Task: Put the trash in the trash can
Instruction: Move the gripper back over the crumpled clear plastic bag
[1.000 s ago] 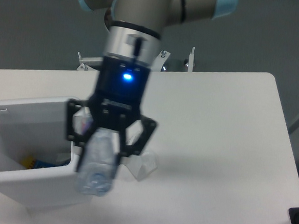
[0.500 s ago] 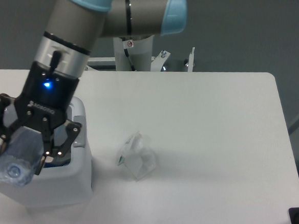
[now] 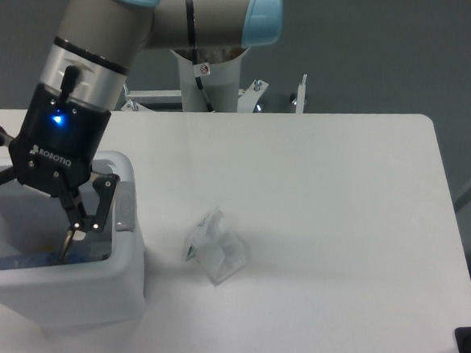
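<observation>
Arm: a UR5e with grey links and light blue joint caps enters from the upper left of the frame and reaches down toward the lower left
Gripper: the black two-finger gripper hangs over the open top of the trash can, a blue light lit on its body; the fingers are spread wide apart with nothing held between them
Trash can: the white boxy trash can sits at the lower left of the frame on the table, its left part cut off by the frame edge; its top is open toward the camera
Bottle: inside the trash can, low against the near wall, a bluish shape shows below the gripper; it is too dim and too hidden to say for certain that it is the bottle
Wrapper: the crumpled translucent wrapper lies on the table at lower centre of the frame, just right of the trash can and apart from it, untouched by the gripper
Background: metal brackets stand at the far table edge, upper centre, before a dark grey wall
</observation>
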Controlling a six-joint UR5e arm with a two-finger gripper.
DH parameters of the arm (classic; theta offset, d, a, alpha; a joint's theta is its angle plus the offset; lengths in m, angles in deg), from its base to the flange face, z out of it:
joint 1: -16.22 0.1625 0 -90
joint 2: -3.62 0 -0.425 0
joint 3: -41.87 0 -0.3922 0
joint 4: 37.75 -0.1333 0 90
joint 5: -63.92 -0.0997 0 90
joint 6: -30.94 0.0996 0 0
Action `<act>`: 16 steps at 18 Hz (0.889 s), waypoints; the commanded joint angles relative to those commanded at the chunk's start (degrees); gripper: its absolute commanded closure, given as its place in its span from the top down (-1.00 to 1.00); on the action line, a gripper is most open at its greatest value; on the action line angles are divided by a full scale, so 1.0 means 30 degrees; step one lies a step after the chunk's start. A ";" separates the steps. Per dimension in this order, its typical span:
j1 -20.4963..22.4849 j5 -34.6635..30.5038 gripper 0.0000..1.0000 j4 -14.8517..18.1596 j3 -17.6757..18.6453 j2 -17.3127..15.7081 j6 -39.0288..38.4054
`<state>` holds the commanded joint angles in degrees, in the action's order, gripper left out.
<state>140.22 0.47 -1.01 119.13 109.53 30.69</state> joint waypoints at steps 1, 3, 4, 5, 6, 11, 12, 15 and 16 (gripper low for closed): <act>0.0643 -0.0698 1.00 0.0088 0.0174 -0.0320 -0.0411; 0.2080 -0.1436 1.00 0.0088 0.1372 -0.0557 -0.1262; 0.3187 -0.1612 1.00 0.0117 0.2450 -0.0703 -0.1497; 0.4242 -0.1730 1.00 0.0205 0.3940 -0.0733 -0.1209; 0.4978 -0.1702 1.00 0.0090 0.4941 -0.0704 -0.0829; 0.6538 -0.2926 1.00 0.0469 0.7963 -0.0411 0.4520; 0.6509 -0.3454 1.00 0.0556 0.8433 -0.0382 0.5377; 0.6275 -0.4131 1.00 0.0616 0.9901 0.0377 0.5942; 0.5839 -0.4481 1.00 0.0645 0.9874 0.0641 0.5942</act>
<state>157.74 -12.97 0.93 148.75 111.45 48.52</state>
